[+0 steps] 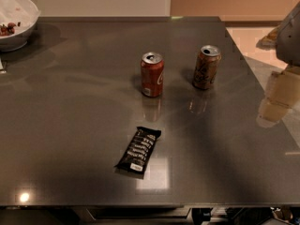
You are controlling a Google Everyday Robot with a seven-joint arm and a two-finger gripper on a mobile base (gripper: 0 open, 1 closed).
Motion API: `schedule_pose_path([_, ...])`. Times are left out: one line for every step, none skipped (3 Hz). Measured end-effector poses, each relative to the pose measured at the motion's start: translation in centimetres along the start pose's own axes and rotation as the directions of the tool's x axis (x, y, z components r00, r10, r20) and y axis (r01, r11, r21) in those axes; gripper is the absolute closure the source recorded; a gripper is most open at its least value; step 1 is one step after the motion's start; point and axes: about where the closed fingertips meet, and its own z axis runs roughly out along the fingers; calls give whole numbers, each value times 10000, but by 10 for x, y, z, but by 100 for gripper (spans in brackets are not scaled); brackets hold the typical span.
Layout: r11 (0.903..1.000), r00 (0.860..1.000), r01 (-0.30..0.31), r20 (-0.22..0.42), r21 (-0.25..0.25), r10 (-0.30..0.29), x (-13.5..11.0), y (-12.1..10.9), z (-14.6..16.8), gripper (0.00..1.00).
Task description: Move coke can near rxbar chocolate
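The red coke can (pixel 152 74) stands upright on the dark grey table (pixel 70 125), a little behind the centre. The rxbar chocolate (pixel 138 151), a flat black bar with white text, lies nearer the front edge, below and slightly left of the can, with bare table between them. My gripper (pixel 277 100) shows as pale shapes at the far right, over the table's right edge, well away from both the can and the bar, and holds nothing that I can see.
A brownish-gold can (pixel 206 67) stands upright to the right of the coke can. A white bowl (pixel 16 20) with some food sits at the back left corner. The table's right edge runs diagonally by the gripper.
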Motion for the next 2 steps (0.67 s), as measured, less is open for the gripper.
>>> schedule_pose_path([10000, 10000, -20, -10, 7, 20, -1, -3, 0, 0])
schedule_pose_path([9995, 9992, -306, 238, -96, 308, -10, -25, 17, 0])
